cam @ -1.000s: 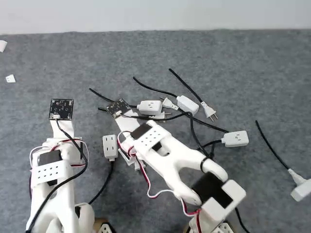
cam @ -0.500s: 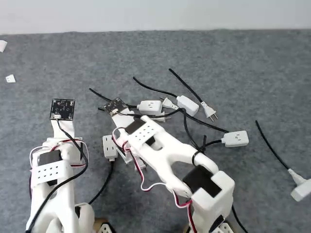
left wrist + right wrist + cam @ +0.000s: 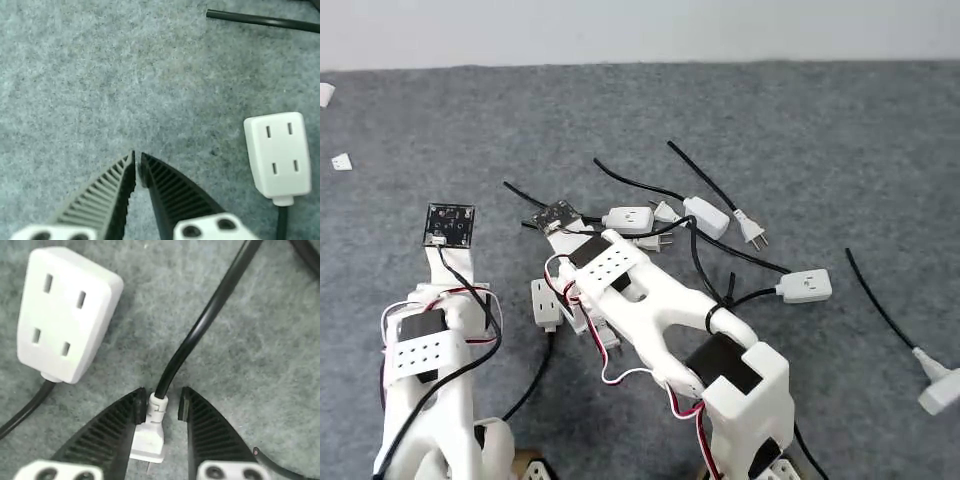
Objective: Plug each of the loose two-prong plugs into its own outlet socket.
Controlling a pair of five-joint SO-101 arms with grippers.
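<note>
High view shows the right arm [image 3: 660, 310] swung leftward; right fingers [image 3: 125, 430], part open, now straddle a two-prong plug [image 3: 148, 437] just beside the outlet socket [image 3: 62, 315], so gripping looks next; left fingers [image 3: 107, 195] nearly closed, empty.

High cam is fixed overhead, aimed forward and down over the grey floor. Wrist cams are set close behind the left pincer [image 3: 137, 155] and right pincer [image 3: 162, 390], facing down. A white socket [image 3: 544, 302], at 8 o'clock in high view, is shared by all 3.
</note>
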